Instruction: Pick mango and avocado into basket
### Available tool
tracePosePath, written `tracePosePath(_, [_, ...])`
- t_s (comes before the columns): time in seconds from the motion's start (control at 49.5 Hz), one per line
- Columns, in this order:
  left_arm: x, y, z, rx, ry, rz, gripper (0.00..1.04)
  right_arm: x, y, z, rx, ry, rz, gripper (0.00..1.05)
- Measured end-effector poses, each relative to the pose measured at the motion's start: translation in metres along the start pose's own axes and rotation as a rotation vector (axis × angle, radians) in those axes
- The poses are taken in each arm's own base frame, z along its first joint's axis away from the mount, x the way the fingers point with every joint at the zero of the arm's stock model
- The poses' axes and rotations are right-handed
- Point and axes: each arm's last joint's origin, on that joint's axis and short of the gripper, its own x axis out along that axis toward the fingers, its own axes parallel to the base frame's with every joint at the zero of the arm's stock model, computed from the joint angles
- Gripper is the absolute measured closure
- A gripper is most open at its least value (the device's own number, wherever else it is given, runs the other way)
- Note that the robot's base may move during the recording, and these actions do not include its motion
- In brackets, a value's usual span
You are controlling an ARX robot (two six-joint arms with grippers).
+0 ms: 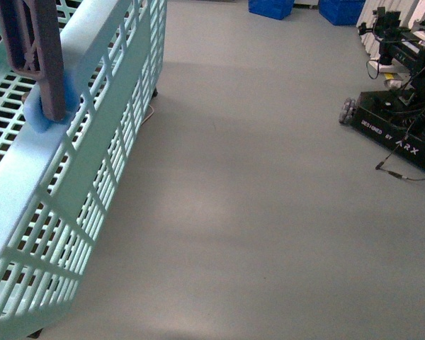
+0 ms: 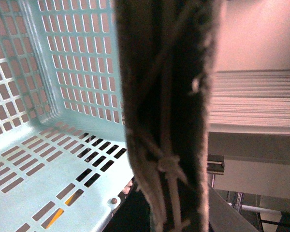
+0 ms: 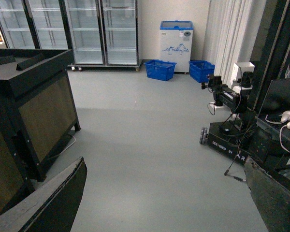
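The pale teal basket fills the left of the front view, held up off the floor, my left gripper's dark finger crossing the rim. In the left wrist view the basket's lattice wall is close up, and my left gripper's dark fingers run down the middle; my left gripper is shut on the basket. My right gripper is open and empty, its fingers spread wide over bare grey floor. The mango and the avocado are out of view.
Another ARX robot base with cables stands at the right, also in the right wrist view. Blue crates and glass-door fridges line the far wall. A dark wooden stand is near the right wrist.
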Motion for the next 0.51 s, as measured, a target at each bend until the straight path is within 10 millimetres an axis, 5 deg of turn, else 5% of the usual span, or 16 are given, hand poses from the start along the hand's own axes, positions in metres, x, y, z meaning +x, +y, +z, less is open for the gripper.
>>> tracePosePath(0.506, [0.0002,0.0,-0.0016,-0.005,0.013,0.0,0.96,0.0,0.0,0.0,0.0,0.0,0.0,0.08])
